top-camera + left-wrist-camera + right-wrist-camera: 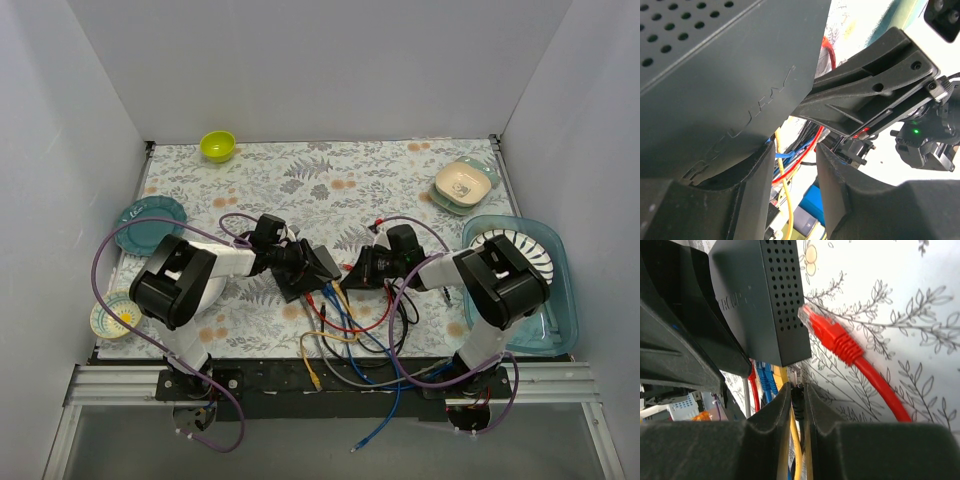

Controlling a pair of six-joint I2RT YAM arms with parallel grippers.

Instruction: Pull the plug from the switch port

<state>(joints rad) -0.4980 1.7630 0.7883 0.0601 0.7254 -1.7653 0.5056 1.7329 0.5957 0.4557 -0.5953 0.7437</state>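
The right gripper (796,390) pinches the black plug (797,407) right at the switch (765,300)'s port edge, its clear tip already out; the half-spread left gripper (794,150)'s hold on the switch is unclear.

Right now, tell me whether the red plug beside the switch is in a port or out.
Out. Right wrist view: the red plug sits beside the switch, clear tip fully exposed, in no port.

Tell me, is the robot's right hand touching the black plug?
Touching. The right wrist view shows both fingers of the right hand squeezed against the black plug, with no gap on either side, beside the switch.
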